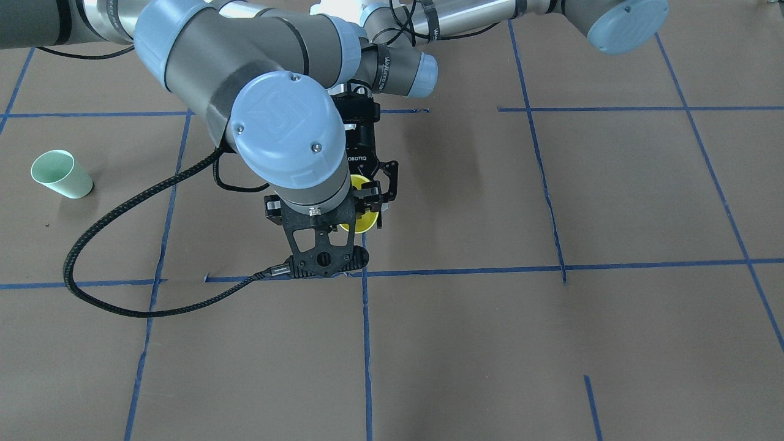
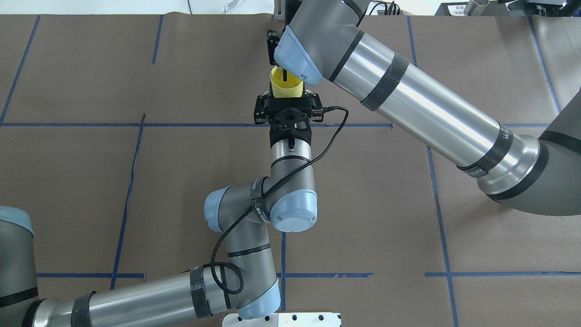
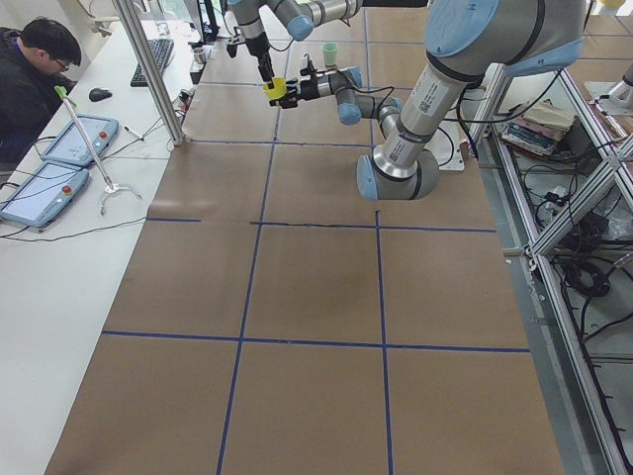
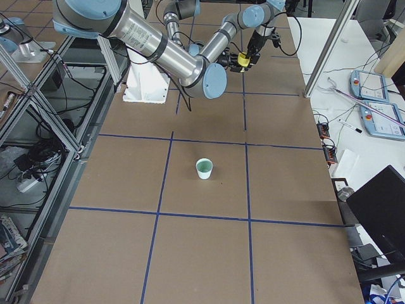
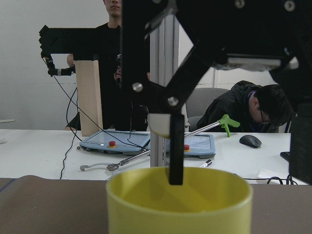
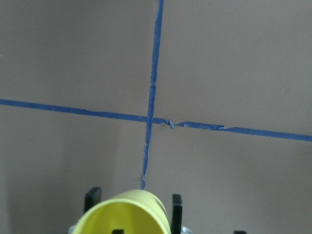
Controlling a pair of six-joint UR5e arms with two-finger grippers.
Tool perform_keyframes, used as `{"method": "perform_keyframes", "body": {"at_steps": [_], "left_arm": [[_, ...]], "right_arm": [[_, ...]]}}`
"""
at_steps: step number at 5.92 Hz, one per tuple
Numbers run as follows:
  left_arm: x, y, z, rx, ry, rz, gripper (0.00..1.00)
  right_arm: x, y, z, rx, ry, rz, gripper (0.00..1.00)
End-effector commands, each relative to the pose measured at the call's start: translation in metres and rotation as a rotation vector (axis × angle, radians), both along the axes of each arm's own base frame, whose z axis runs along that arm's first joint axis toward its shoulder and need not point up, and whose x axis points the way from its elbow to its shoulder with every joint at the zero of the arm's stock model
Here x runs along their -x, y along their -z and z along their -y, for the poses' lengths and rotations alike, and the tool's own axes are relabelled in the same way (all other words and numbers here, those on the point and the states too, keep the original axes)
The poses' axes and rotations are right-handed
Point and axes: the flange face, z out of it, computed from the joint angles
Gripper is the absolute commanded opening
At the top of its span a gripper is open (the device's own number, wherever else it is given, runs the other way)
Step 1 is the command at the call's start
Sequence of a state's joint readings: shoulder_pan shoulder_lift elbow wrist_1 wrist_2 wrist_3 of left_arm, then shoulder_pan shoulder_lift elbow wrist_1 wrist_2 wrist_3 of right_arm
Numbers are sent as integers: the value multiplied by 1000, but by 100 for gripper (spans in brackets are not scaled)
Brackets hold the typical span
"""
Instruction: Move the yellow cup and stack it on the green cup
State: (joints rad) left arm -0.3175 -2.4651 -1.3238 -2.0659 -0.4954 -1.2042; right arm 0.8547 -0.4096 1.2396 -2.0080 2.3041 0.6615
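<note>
Left gripper (image 2: 287, 96) is clamping the yellow cup (image 2: 286, 85) by its sides, holding it upright in the air over mid-table. Right gripper (image 5: 238, 158) is hanging spread over the cup, one finger (image 5: 176, 151) dipping inside the rim, the other outside. Green cup (image 1: 61, 174) is standing well apart on the table (image 1: 551, 343).

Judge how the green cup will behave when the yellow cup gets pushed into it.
The green cup stands free, upright on its narrower base, so an off-centre push probably tips or slides it. It looks small and thin-walled, likely light and slightly squeezable.
</note>
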Motion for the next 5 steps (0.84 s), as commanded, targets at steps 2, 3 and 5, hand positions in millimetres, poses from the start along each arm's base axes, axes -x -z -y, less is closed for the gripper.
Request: {"method": "perform_keyframes", "body": {"at_steps": [2, 3, 5], "left_arm": [[0, 0, 0, 0, -1, -1, 40], [0, 0, 0, 1, -3, -1, 40], [0, -1, 0, 2, -4, -1, 40]], "right_arm": [[1, 3, -4, 2, 6, -3, 68], [-8, 8, -13, 2, 28, -15, 58], [-2, 5, -22, 3, 56, -27, 49]]}}
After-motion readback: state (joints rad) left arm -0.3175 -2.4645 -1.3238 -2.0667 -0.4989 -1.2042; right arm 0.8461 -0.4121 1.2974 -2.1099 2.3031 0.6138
